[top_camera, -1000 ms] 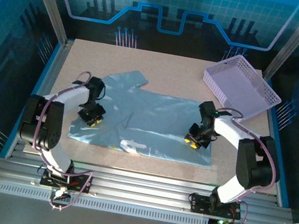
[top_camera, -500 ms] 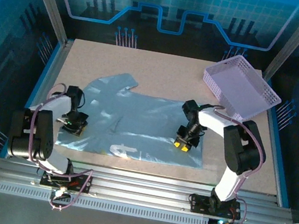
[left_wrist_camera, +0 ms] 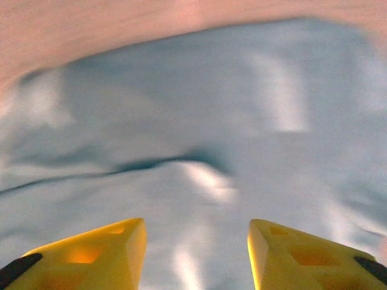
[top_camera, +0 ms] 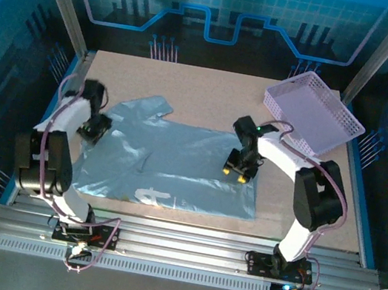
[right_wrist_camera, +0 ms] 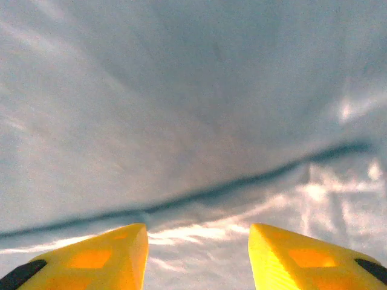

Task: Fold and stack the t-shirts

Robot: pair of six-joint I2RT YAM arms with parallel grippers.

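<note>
Top external: t-shirt near table edge.

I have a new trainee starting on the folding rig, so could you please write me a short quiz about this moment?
1. True or false: the t-shirt lies inside the basket.
2. At which corner of the table does the basket stand? A near left; B far right; C far left.
3. In the wrist views, what lies beneath the left gripper and the right gripper?

Key
1. False: it lies spread on the table, apart from the basket.
2. B.
3. The t-shirt's fabric. Both grippers are open over it.
</note>
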